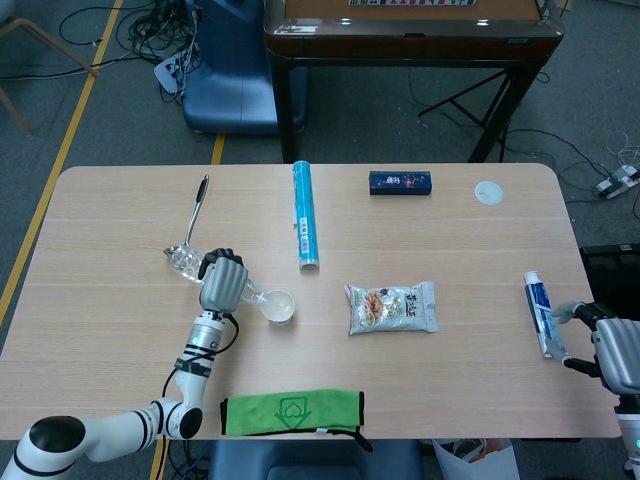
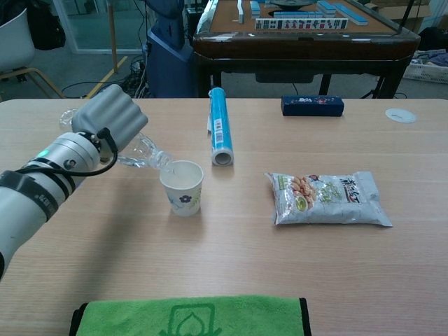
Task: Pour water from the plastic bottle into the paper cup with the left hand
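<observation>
Chest view: plastic bottle [image 2: 143, 153] in left robot hand [image 2: 110, 119]

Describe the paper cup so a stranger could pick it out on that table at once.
Start at the long blue tube lying across the middle of the table. Just in front of its near end, slightly left, stands the paper cup, with the left hand tipping a clear bottle over its rim. It is the only upright white container, marked with a small blue flower.

Two robot arms with grey, human-shaped hands.
The left hand [image 2: 108, 115] is matte grey on a white, black-banded, black-cabled arm; the right hand [image 1: 618, 355] is grey too.
</observation>
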